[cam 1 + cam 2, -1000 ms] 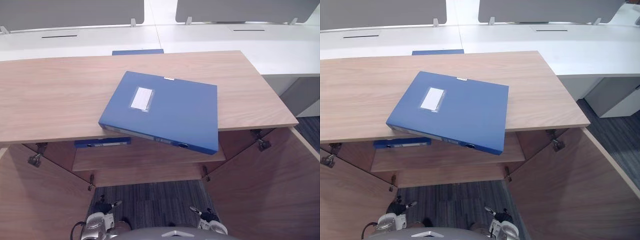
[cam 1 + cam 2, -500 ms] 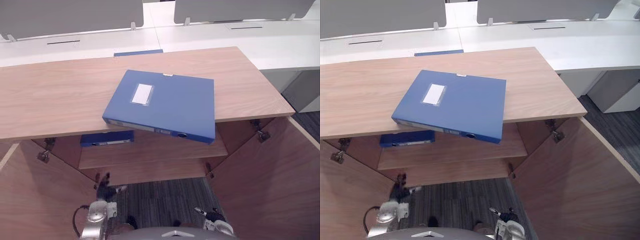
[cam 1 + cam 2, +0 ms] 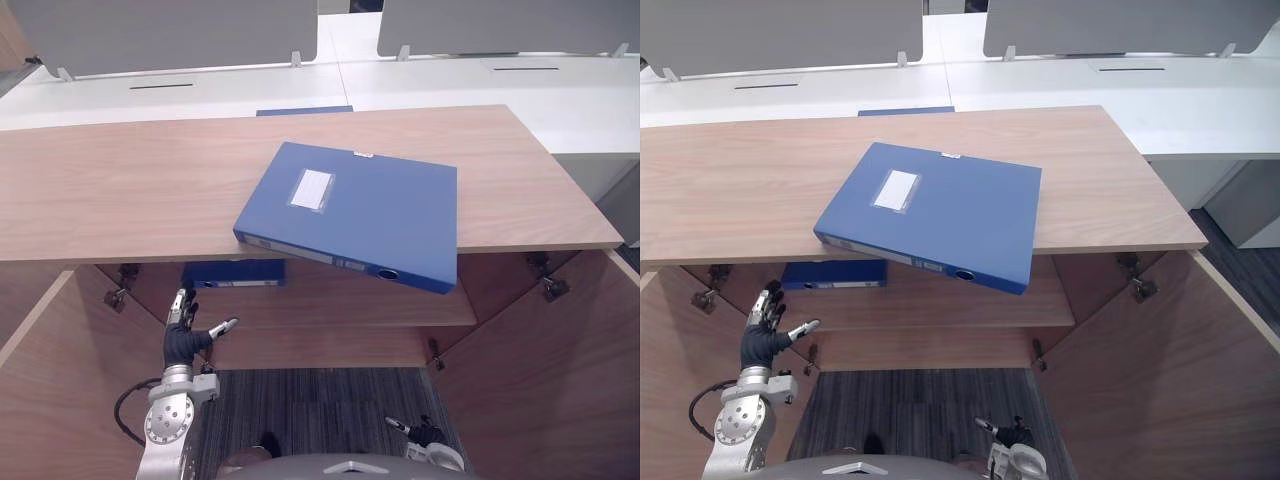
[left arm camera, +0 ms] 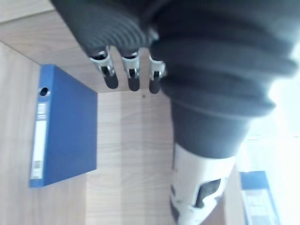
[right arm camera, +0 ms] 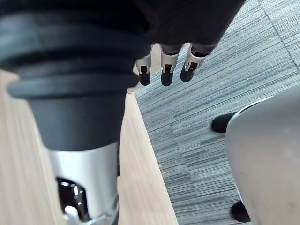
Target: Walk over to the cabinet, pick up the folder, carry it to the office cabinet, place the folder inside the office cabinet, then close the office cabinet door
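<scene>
Folder: the flat blue box folder [image 3: 352, 214] lies askew on the light wooden cabinet top [image 3: 110, 195], and one corner hangs over the front edge. I judge this overhang gives me a place to grasp it from below.
Left hand: my left hand [image 3: 182, 338] is raised below that edge with fingers straight and thumb apart. It holds nothing and is well apart from the folder.
Right hand: my right hand [image 3: 424, 437] hangs low, fingers relaxed, empty.
Shelf: a second blue folder [image 3: 234, 273] lies on the inner wooden shelf [image 3: 330, 305].
Room: the left wooden door [image 3: 45, 390] and the right wooden door [image 3: 540, 390] stand open, with free space between them. I must watch the top's edge above my left hand.
</scene>
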You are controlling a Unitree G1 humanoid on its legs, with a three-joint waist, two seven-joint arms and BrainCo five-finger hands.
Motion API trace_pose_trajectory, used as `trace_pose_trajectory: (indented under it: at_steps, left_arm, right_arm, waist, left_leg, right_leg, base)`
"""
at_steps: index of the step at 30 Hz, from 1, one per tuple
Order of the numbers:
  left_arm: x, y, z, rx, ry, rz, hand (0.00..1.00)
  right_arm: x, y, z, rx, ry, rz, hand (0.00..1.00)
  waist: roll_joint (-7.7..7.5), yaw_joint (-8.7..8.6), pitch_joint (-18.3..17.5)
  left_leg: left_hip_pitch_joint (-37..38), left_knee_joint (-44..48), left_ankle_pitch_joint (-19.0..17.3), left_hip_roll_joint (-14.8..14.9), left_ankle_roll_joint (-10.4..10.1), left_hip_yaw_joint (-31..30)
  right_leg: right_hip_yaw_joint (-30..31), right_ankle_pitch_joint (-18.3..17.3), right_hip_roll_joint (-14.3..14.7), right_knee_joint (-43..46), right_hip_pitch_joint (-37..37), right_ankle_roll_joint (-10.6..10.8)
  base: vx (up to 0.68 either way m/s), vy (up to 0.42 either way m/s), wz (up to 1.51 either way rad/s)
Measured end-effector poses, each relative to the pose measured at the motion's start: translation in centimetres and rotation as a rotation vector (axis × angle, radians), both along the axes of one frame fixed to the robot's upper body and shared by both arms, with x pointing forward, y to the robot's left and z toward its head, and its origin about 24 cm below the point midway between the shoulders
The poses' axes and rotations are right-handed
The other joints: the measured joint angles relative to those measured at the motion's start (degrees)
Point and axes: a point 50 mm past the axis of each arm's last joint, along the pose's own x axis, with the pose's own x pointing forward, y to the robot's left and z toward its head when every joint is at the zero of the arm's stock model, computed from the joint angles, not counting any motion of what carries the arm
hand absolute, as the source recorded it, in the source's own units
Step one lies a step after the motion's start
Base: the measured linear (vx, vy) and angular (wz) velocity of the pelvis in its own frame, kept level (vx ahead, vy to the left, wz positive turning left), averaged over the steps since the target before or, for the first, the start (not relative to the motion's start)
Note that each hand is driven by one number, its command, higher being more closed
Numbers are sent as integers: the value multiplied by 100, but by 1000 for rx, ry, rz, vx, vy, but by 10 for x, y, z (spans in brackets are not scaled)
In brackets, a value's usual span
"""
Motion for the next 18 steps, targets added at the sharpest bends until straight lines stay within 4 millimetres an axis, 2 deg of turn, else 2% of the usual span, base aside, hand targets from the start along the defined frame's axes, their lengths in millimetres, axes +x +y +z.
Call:
trace_pose_trajectory:
  at_steps: [13,18]
  left_arm:
    - [-4,-7,60,5,-282,-6,0]
    - [-1,-10,72,103,-331,-20,0]
  right_arm:
    - [-6,2,-2,-4,11,24,0]
    - [-6,2,-2,-12,20,53,0]
  waist:
    - [-54,41,-150]
    - [-45,4,-186]
  left_leg:
    - [119,-27,4,32,2,-48]
    - [181,-28,7,30,7,-26]
  right_leg:
    - [-3,-7,13,44,130,-12]
    - [37,3,10,44,172,3]
  base:
    - [-16,-6,2]
    - [-25,4,-3]
